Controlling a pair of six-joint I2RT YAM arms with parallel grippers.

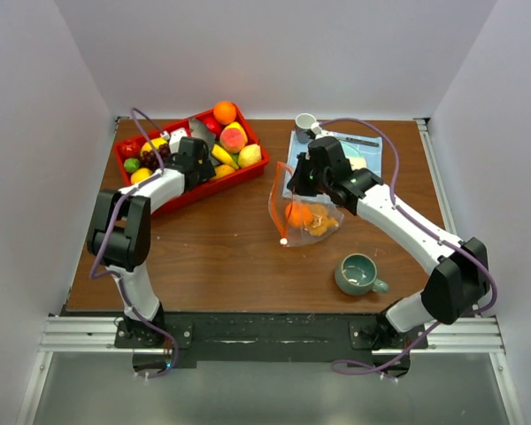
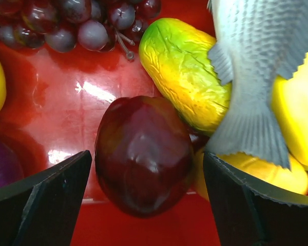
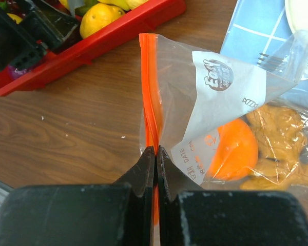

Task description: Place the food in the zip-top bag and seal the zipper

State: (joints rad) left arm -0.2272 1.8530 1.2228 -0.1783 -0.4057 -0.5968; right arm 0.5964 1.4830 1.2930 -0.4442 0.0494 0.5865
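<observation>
**A:** Where the right fingers (image 3: 141, 177) meet, what do they pinch?

**B:** The zipper (image 3: 148, 82). The right gripper (image 3: 155, 154) is clenched on that orange strip, which runs away from the pads on edge.

**A:** And the bag?

**B:** The bag (image 3: 220, 97) spreads off the strip to one side, crinkled. It rests on the table (image 1: 221, 257) about mid-tabletop, a little right of centre. An orange (image 3: 237, 148) lies inside, with tan lumps (image 3: 280, 130) touching it. Seen from above, the white slider (image 1: 283, 241) sits at the strip's near end.

**A:** The left side?

**B:** The left gripper (image 2: 146, 164) is spread wide and grasps nothing. Its fingers (image 2: 46, 200) stand on either side of a dark red fruit (image 2: 141, 133), with a slim gap at each side.

**A:** What lies round that fruit?

**B:** A green-yellow fruit (image 2: 182, 72) touches it. A grey fish (image 2: 256, 77) lies across that one, and grapes (image 2: 82, 25) sit beyond. All are in the red tray (image 2: 66, 97), which sits in the tabletop's far-left corner, its right end just left of the bag. A peach (image 1: 234, 138) and a lemon (image 1: 250, 155) lie at the tray's right end.

**A:** Anything else?

**B:** A blue mat (image 3: 256, 31) lies by the far edge, just behind the bag, with a small cup (image 1: 306, 122) at its far-left corner. A teal mug (image 1: 358, 274) stands near the near edge, right of centre.
</observation>
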